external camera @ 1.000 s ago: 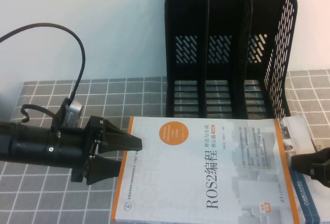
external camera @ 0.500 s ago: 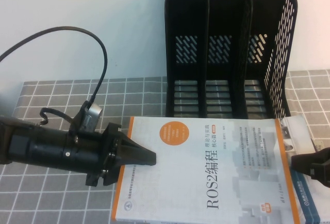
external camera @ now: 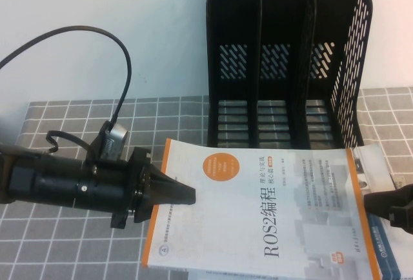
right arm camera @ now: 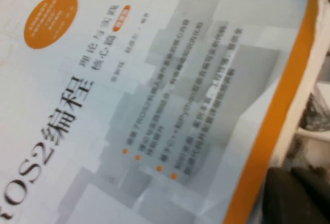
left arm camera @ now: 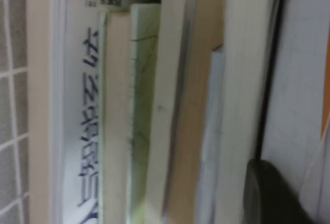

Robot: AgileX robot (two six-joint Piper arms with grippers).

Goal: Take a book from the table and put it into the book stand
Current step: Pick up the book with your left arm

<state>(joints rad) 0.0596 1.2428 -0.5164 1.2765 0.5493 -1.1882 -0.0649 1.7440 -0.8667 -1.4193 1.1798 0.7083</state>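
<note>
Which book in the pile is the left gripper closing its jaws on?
The top one, the white ROS2 book with orange edges: the left gripper pinches its left edge. The blue-spined book beneath stays untouched beside the right gripper.

The book stand's (external camera: 284, 67) three slots stand open above the book (external camera: 258, 209), nothing between.

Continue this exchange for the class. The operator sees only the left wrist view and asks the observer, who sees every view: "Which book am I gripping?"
Observer: The left end effector is shut on the left edge of the top book, titled ROS2.
Operator: Where is the stand?
Observer: The stand is upright just behind the book, with all three slots empty.
Operator: And the other arm?
Observer: The right end effector sits low at the book's right edge.
</note>
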